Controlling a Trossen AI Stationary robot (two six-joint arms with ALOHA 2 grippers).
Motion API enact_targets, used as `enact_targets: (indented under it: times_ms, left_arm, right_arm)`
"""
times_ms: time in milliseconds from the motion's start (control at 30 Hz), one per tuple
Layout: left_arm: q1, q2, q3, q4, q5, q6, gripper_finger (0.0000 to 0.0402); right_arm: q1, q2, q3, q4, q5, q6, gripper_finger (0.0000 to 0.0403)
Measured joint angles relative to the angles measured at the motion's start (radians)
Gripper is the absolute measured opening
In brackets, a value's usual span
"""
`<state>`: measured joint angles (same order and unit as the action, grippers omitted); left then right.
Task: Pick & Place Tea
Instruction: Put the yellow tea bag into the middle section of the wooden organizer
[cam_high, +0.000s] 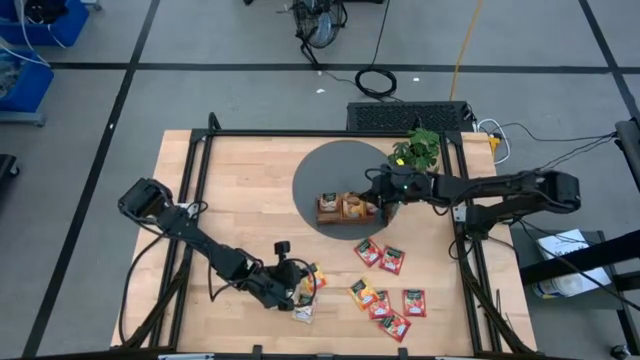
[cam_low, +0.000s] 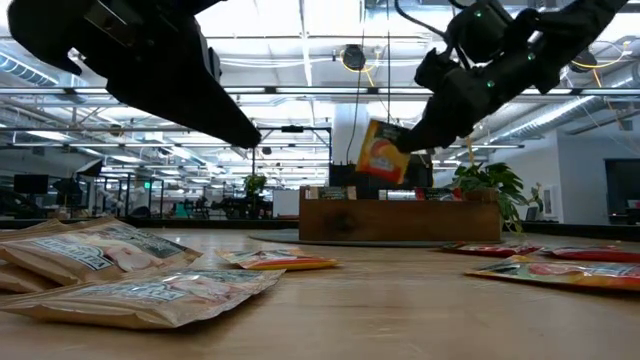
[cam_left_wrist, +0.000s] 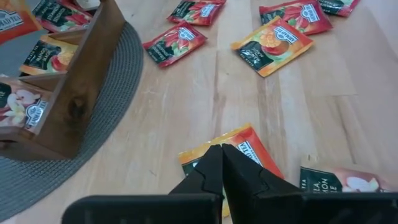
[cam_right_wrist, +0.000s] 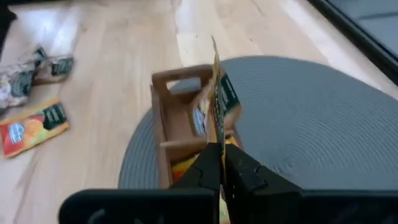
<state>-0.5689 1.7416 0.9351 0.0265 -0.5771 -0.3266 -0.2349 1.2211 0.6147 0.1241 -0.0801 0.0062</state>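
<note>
An orange tea sachet (cam_right_wrist: 216, 93) hangs edge-on above the wooden tray (cam_high: 345, 211), pinched at its lower edge by the right end effector (cam_right_wrist: 221, 163), whose fingers are closed on it; from table height the sachet (cam_low: 379, 152) shows tilted, one corner lowest, over the tray (cam_low: 400, 220). Other sachets already stand in the tray's compartments, their print partly hidden by the walls. The tray sits on a round grey mat (cam_high: 330, 165) on the counter (cam_high: 240, 190). The left end effector (cam_left_wrist: 222, 163) is shut with its tips above another orange sachet (cam_left_wrist: 245, 146) lying flat near the counter's front edge; the fingers cover much of it in the wrist view. Red and orange sachets (cam_high: 385, 258) lie scattered to the right, beige ones (cam_low: 130, 290) nearby.
</note>
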Motion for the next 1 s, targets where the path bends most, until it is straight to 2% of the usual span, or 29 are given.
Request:
enact_targets:
  times_ms: [100, 267, 400, 600, 767, 1000]
  left_arm:
    - [0.008, 0.000, 0.000, 0.002, 0.000, 0.000, 0.0006]
    - [0.020, 0.000, 0.000, 0.025, 0.015, 0.030, 0.0011]
    - [0.020, 0.000, 0.000, 0.043, 0.050, 0.073, 0.0024]
    - [0.020, 0.001, 0.000, 0.052, 0.063, 0.088, 0.0015]
    - [0.020, 0.001, 0.000, 0.053, 0.063, 0.088, 0.0004]
    - [0.020, 0.001, 0.000, 0.051, 0.063, 0.086, 0.0026]
  right_arm:
    - [-0.003, -0.001, 0.069, -0.167, -0.008, -0.039, 0.0000]
    - [-0.019, 0.019, 0.175, -0.330, -0.110, -0.136, 0.0000]
    - [-0.048, 0.038, 0.193, -0.324, -0.188, -0.170, 0.0000]
    - [-0.075, 0.118, 0.193, -0.371, -0.187, -0.176, 0.0000]
    - [-0.073, 0.170, 0.194, -0.317, -0.186, -0.178, 0.0000]
    - [-0.073, 0.173, 0.193, -0.295, -0.179, -0.151, 0.0000]
